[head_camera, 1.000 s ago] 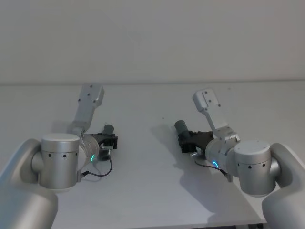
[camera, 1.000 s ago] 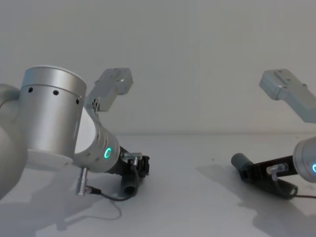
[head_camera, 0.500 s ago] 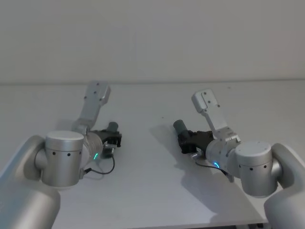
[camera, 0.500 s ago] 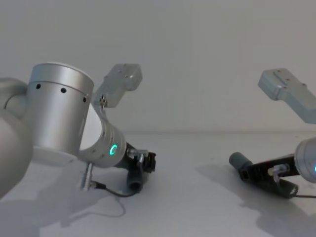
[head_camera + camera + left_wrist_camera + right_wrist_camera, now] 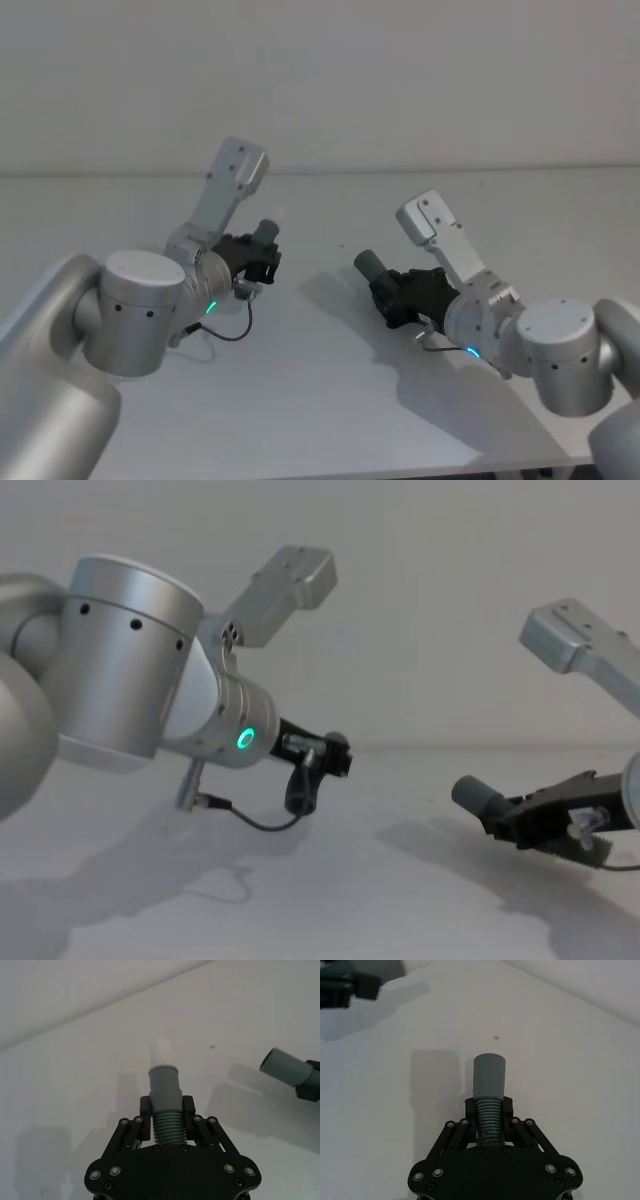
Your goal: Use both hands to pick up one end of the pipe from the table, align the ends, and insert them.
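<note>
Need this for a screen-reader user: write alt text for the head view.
Two silver robot arms each grip a dark grey ribbed rubbery tube piece over a plain white table: the black left gripper holds the left tube piece, the black right gripper the right tube piece, the two apart, not joined.

Illumination is diffuse and moderately bright, from above. The matte table (image 5: 300, 400) takes soft-edged grey shadows.

- **Right wrist view:** a distinct shadow (image 5: 434, 1080) stands just beside the right end effector (image 5: 488, 1107) and its right pipe piece (image 5: 489, 1077).
- **Left wrist view:** a fainter shadow (image 5: 125, 1092) lies beside the left end effector (image 5: 166, 1109) and its left pipe piece (image 5: 164, 1087).
- **Chest view:** broad pale shadows spread beneath both end effectors. The green ring light (image 5: 243, 739) glows behind the left one.
</note>
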